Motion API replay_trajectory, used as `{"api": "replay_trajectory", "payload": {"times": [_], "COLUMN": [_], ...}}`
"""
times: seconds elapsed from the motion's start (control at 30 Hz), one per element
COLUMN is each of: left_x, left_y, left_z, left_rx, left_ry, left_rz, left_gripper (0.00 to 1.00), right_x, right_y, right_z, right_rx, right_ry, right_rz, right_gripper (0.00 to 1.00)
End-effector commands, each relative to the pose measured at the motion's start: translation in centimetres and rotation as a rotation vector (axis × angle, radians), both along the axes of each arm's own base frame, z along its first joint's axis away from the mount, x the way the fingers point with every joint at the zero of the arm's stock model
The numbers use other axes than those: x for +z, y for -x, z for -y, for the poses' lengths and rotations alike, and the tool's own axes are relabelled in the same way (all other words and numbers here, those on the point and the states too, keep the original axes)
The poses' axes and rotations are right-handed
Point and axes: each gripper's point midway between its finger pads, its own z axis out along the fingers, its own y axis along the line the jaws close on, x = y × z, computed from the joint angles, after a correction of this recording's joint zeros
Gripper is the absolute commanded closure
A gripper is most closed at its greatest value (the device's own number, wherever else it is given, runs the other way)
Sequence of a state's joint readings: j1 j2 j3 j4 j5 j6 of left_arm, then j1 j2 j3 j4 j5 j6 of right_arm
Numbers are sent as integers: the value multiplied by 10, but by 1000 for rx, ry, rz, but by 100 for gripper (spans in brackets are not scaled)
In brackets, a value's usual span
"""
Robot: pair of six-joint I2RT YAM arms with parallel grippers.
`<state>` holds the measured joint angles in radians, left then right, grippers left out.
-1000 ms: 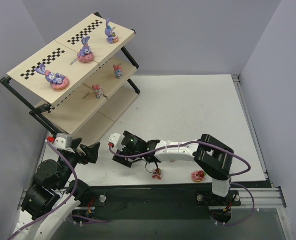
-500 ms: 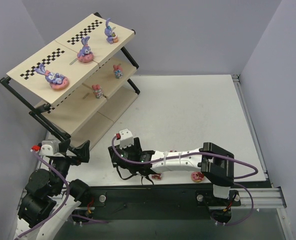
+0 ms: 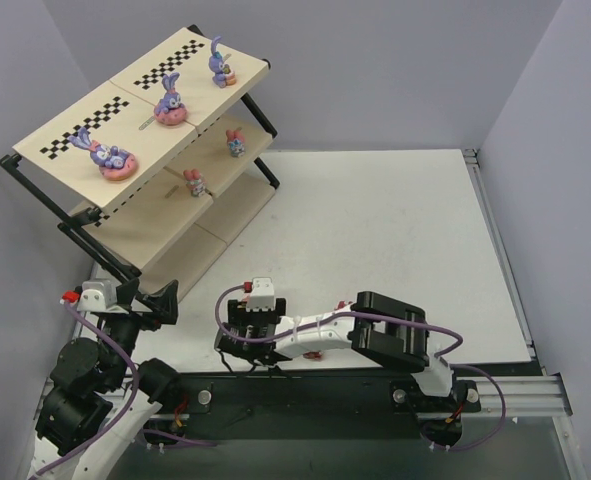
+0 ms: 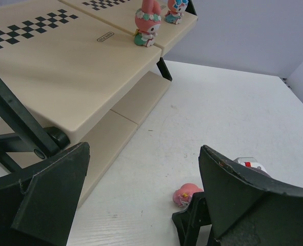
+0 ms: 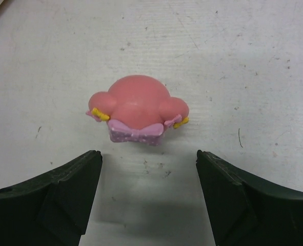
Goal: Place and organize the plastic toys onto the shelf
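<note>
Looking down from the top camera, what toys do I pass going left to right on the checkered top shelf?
Bunny lying on a pink donut → bunny sitting up on a pink donut → bunny near the right corner

Purple bunnies (image 3: 111, 158) (image 3: 169, 103) (image 3: 219, 64): three
Small pink toys (image 3: 193, 181) (image 3: 236, 142) up on the rack: two
Pink toy (image 5: 137, 111) on the table (image 3: 395, 230): one can be seen
Shelf (image 3: 140, 135): one
Boards on it: three
Robot arms (image 3: 105, 350) (image 3: 315, 328): two
</note>
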<state>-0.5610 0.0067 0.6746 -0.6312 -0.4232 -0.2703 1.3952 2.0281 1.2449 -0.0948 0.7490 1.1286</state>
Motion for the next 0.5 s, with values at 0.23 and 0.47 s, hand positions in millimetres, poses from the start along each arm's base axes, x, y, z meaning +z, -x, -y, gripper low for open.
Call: {"api": "replay_trajectory", "payload": {"times": [0.23, 0.47], "left_x": [24, 25], "left_y": [15, 15], "left_z": [-11, -10], "left_rx": [11, 5], "left_ry": [70, 67], "left_rz": [116, 117], "left_gripper": [3, 3], "right_x": [-38, -55], "right_y": [-32, -38], "right_z": [12, 20], "right_rx": [-143, -158], "right_ry": [52, 113], "right_rz": [80, 148], "right_gripper": [32, 37]}}
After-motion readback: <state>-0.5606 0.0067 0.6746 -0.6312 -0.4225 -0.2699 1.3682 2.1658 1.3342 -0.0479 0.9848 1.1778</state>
